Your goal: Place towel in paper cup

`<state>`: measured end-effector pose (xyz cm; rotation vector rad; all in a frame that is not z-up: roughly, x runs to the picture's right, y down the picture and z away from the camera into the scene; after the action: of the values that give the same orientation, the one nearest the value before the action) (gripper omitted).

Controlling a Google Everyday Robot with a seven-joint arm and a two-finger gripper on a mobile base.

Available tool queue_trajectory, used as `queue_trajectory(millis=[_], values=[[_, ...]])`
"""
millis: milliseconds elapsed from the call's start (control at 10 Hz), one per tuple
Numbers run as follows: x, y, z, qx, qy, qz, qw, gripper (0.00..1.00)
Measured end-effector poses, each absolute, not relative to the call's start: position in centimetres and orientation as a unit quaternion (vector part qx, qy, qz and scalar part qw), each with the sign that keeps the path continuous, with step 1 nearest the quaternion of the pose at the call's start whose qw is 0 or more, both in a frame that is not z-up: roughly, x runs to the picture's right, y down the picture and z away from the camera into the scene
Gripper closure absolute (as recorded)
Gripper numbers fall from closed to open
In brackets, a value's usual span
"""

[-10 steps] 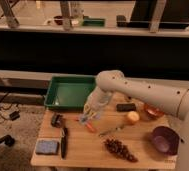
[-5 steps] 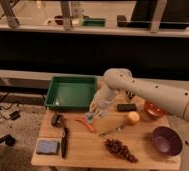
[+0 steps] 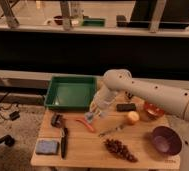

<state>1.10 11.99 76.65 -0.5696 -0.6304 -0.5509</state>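
My gripper hangs from the white arm that reaches in from the right. It is low over the wooden table, just off the front right corner of the green tray, and it is shut. A small grey-blue piece shows right at its tip; I cannot tell whether it is held. The towel is not in view as a spread cloth. The paper cup is out of view too, possibly hidden behind the gripper.
An orange carrot-like piece lies just below the gripper, beside a silver utensil. To the right are an orange fruit, a red bowl, a purple bowl and grapes. A blue sponge and black tools lie at the left.
The arm's elbow has swung a little to the right. The gripper has shifted a little sideways at about the same height.
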Motion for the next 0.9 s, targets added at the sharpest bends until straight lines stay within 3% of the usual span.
queue_trajectory(millis=[400, 900], values=[[3.9, 7.4, 80.1, -0.250, -0.241, -0.251, 0.903, 1.00], [7.7, 3.1, 81.5, -0.222, -0.213, -0.217, 0.926, 1.00]])
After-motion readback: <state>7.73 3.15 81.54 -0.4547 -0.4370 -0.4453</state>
